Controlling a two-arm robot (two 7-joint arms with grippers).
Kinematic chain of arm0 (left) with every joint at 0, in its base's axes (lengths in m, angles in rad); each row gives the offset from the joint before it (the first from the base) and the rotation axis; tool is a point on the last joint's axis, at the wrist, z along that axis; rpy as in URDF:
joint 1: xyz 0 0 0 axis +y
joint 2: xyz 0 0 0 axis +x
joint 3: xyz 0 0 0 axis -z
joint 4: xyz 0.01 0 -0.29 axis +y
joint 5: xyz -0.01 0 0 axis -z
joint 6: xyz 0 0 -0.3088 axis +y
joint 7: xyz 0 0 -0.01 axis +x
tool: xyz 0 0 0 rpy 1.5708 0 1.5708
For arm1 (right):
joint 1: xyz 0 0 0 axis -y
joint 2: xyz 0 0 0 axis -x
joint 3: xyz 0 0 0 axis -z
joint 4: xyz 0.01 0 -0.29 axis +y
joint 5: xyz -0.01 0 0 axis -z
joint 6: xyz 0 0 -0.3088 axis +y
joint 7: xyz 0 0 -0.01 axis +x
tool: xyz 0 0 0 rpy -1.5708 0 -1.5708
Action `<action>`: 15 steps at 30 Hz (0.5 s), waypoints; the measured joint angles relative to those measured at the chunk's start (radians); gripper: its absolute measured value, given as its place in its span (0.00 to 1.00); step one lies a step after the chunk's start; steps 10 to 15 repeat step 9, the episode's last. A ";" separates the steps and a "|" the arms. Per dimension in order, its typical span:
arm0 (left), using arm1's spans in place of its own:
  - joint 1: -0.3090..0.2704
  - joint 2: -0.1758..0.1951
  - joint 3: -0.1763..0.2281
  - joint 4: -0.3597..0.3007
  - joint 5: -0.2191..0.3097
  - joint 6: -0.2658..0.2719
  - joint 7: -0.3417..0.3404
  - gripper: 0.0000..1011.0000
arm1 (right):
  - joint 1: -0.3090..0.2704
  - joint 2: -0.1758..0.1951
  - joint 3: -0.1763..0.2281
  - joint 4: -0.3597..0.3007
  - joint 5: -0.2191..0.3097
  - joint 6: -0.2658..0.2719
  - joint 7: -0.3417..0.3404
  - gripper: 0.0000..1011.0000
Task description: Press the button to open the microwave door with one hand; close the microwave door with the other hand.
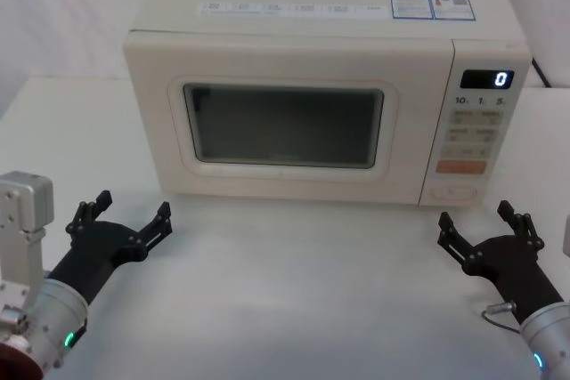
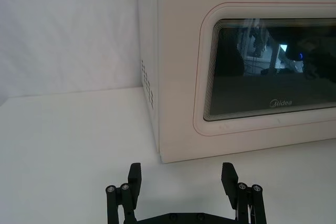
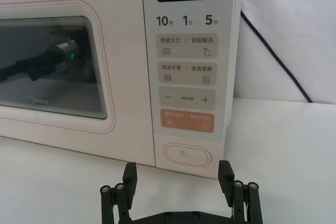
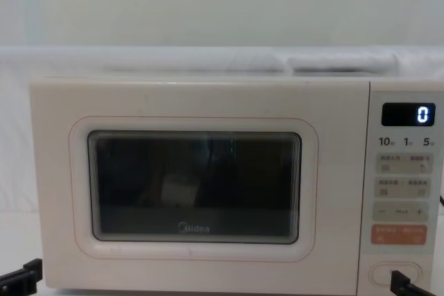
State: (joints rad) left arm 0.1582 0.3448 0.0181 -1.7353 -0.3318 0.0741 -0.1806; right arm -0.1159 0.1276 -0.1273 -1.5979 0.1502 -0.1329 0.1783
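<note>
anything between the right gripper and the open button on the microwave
Nothing: in the right wrist view, bare white table separates the open right gripper from the button.

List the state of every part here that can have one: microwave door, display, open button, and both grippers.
Cream microwave door with dark window: shut, flush with the body.
Black digital display: lit, showing a white 0.
Wide pill-shaped cream button: not pressed, nothing touching it.
Left gripper: jaws open, empty, low in front of the door's left end.
Right gripper: jaws open, empty, in front of the button.
</note>
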 joint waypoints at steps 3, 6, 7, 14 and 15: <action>0.000 0.000 0.000 0.000 0.000 0.000 0.000 0.99 | 0.000 0.000 0.000 0.000 0.000 0.000 0.000 0.99; 0.000 0.000 0.000 -0.001 -0.001 -0.001 0.000 0.99 | 0.000 0.000 0.000 0.000 0.000 0.000 0.000 0.99; 0.000 0.000 0.000 -0.001 -0.001 -0.001 0.000 0.99 | 0.000 0.000 0.000 0.000 0.000 0.000 0.000 0.99; 0.000 0.000 0.000 -0.002 -0.001 -0.001 0.000 0.99 | 0.000 0.000 0.000 0.000 0.000 0.000 0.000 0.99; 0.000 0.000 0.000 -0.002 -0.001 -0.001 0.000 0.99 | 0.000 0.000 0.000 0.000 0.000 0.000 0.000 0.99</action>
